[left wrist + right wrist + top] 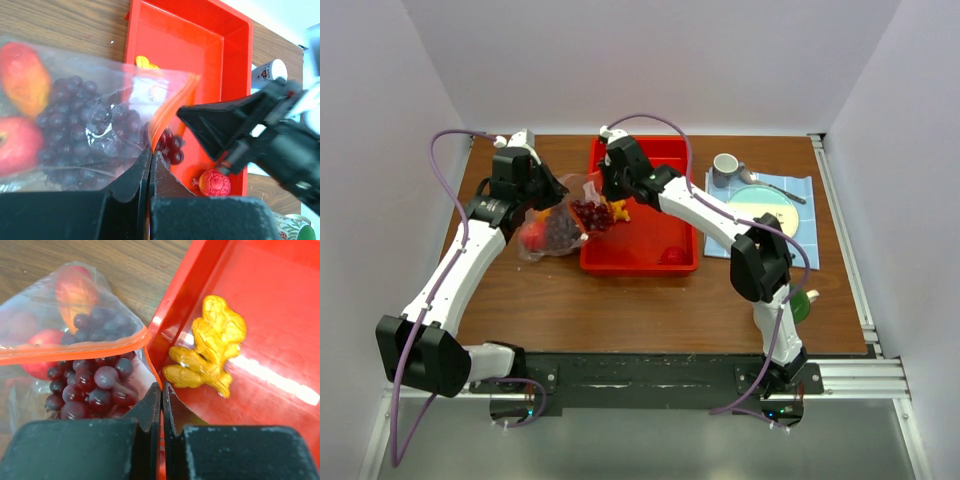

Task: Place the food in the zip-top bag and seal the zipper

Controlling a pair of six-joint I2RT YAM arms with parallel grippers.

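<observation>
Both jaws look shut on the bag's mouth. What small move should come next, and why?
Probably the right gripper should draw its pinched zipper edge slightly away from the left gripper, widening the zip-top bag mouth: a grape bunch sits at the opening, and the yellow cluster and a red fruit lie in the red tray.

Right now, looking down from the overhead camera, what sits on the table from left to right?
The zip-top bag → red tray → white mug → spoon.

Part of zip-top bag (100, 105) behind left pincer (150, 152); green cup (801, 304) half behind right arm (705, 208).
</observation>
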